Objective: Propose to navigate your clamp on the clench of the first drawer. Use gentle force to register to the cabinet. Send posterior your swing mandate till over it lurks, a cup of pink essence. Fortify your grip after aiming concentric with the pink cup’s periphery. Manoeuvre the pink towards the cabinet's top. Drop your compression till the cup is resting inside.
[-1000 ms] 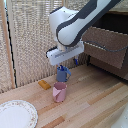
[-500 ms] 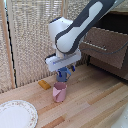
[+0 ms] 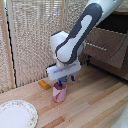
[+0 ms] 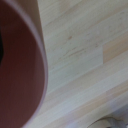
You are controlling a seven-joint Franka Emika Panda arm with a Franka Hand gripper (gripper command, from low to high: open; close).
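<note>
looking at the exterior view, the clamp (image 3: 62, 79) hangs directly over the pink cup (image 3: 59, 93), which stands upright on the wooden table (image 3: 95, 107), well apart from the cabinet (image 3: 107, 45) at the exterior view's right. the dark blue tips reach down to the cup's rim. a small yellow object (image 3: 44, 84) lies just beside the cup, and a patterned plate (image 3: 16, 114) sits nearer the exterior view's left. the first drawer (image 3: 104, 46) seems a little pulled out.

in the wrist view, the pink cup (image 4: 22, 60) fills much of the picture, very near, with the table (image 4: 85, 55) beyond it. the fingers are not visible here, so i cannot tell how open they are or whether they grip.

i judge the step in hand is grasping the cup. next move calls for closing firmly on the rim, then lifting towards the cabinet.
</note>
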